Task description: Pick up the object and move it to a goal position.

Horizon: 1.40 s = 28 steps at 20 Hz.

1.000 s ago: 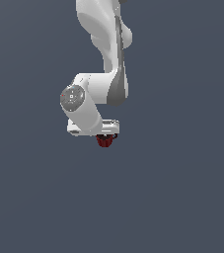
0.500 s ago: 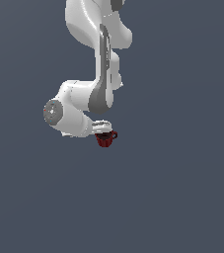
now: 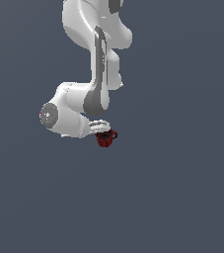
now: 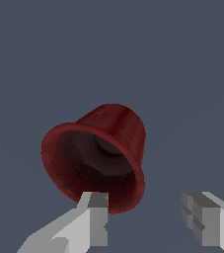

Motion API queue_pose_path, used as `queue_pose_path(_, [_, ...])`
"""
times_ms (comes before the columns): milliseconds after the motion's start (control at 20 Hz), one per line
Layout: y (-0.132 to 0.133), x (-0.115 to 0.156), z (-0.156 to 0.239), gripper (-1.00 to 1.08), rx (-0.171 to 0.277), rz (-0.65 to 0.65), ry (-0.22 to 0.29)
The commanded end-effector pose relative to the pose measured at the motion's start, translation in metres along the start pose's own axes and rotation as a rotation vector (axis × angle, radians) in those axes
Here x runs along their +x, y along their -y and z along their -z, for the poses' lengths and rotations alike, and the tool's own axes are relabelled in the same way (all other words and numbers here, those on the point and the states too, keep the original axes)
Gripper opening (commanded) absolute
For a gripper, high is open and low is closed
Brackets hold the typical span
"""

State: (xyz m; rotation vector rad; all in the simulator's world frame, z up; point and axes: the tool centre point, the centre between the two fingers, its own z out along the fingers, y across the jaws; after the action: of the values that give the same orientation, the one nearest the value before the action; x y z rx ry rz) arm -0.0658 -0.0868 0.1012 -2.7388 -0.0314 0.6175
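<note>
The object, a small dark red mug (image 3: 105, 139), sits just below the white hand of the arm in the exterior view, its loop handle toward that view's right. In the wrist view the mug (image 4: 108, 148) fills the middle, with its dark interior turned toward the camera. My gripper (image 4: 150, 222) is open. One fingertip (image 4: 97, 217) overlaps the near edge of the rim; the other stands well off to the side, with bare floor between it and the mug. In the exterior view the gripper (image 3: 101, 130) is mostly hidden by the hand.
Plain dark grey floor (image 3: 182, 197) surrounds the mug on all sides. The white arm (image 3: 98, 74) rises above the mug, its wrist bulging toward the exterior view's left.
The wrist has swung down and toward the exterior view's left. The hand has turned over the mug, which has stayed almost where it was.
</note>
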Motion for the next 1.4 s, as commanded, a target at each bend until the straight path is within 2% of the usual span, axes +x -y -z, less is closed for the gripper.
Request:
queue_pose_path(0, [0.0,0.0,-0.003,0.28,0.0,0.001,0.001])
queue_pose_path(500, [0.0,-0.001,-0.03,0.28,0.003,0.002,0.003])
queue_pose_path(550, [0.0,-0.001,-0.03,-1.0,0.003,0.002,0.003])
queue_pose_path(1350, [0.005,-0.006,-0.018,-1.0,0.003,0.003,0.002])
